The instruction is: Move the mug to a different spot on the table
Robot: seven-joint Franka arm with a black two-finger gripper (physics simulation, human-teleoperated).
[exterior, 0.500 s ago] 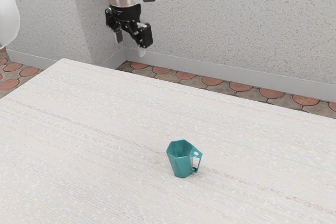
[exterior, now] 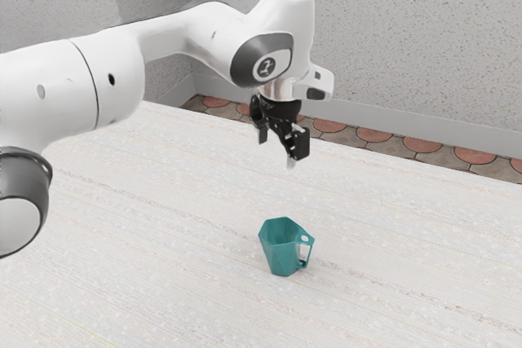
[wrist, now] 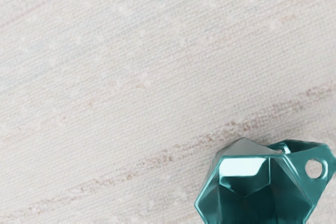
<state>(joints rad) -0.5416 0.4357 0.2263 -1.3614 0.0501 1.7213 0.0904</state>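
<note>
Teal mug (exterior: 285,246) (wrist: 262,187) stands upright mid-desk (exterior: 163,226), long axis vertical, mouth up, handle toward the exterior view's right. Fingers (exterior: 297,146) spread, holding nothing, well above mug.

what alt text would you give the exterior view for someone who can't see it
A white robot arm reaches in from the exterior view's left, its black gripper hanging open in the air above a teal faceted mug, not touching it. The mug stands upright on a pale table, handle toward the view's right; a grey wall rises beyond.
</note>
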